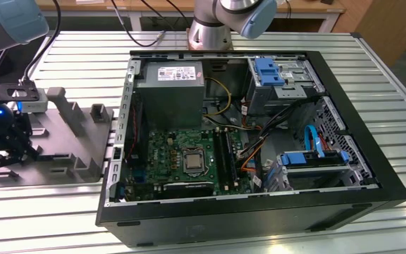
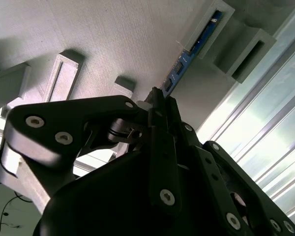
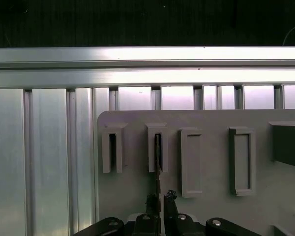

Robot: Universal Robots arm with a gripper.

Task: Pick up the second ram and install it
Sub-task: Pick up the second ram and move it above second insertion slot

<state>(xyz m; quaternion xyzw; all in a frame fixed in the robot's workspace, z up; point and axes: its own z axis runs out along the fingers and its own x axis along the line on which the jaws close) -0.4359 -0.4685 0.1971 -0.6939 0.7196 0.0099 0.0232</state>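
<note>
The claw (image 2: 159, 102) was clamped on the near end of the memory stick (image 2: 182, 64), one finger on each flat face, as seen in the second wrist view. The blue stick ran out from the fingertips, and its far end sat in the slot of an upright post on the grey holder (image 3: 211, 162). In the first wrist view the stick showed edge-on, a thin dark line from between the fingers into that slotted post, the second in a row of posts. The stick had not left the holder.

In the exterior view the claw hung at about nine o'clock, over the holder's outer side. The holder lay flat on the slatted metal table (image 1: 400, 233), just beside the open computer case (image 1: 259, 217), which filled the middle and reached toward three o'clock. Inside the case the green main board (image 1: 182, 153) lay toward six o'clock, with long black slot rails (image 1: 225, 153) along the side of it facing three o'clock. A grey power box (image 1: 171, 90) sat toward eleven o'clock inside the case. The arm's base (image 1: 213, 26) stood at twelve o'clock, just beyond the case.
</note>
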